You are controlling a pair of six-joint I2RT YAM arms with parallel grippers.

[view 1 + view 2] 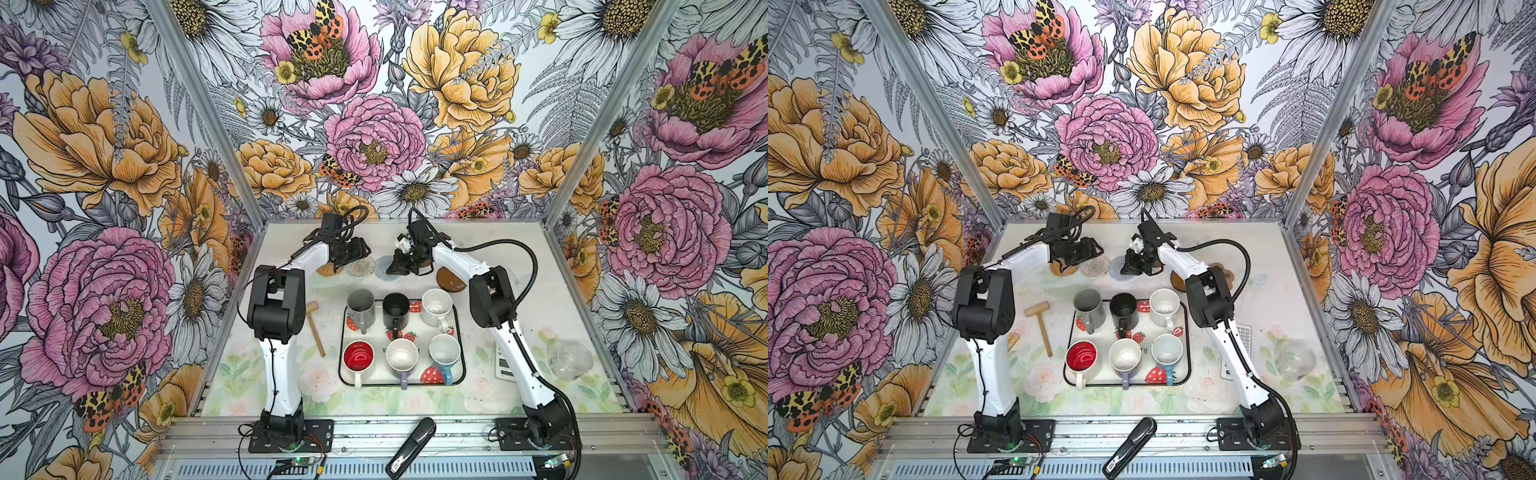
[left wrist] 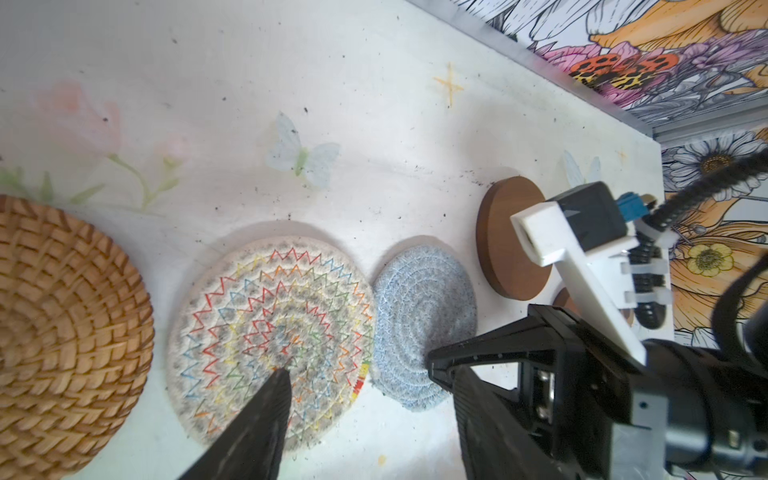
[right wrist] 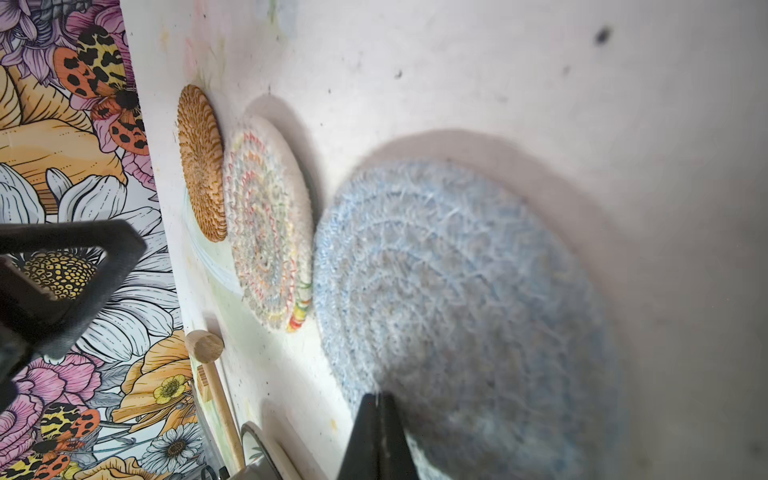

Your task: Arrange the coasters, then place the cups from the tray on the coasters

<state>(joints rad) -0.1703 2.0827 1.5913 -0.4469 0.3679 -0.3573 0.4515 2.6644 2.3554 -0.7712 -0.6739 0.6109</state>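
Right claw is pressed together, tips right over the grey-blue coaster, which butts up against the cream coaster at the worktop's far side. Left claw hangs spread above the cream one. I'd guess blue gets nudged toward the brown disc, and the right arm's nearer. Cups are all on the tray.

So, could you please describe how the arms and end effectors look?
White links, black joints on left arm and right arm. A black ribbed cable loops off the right arm. Black, tapered: left end effector, right end effector.
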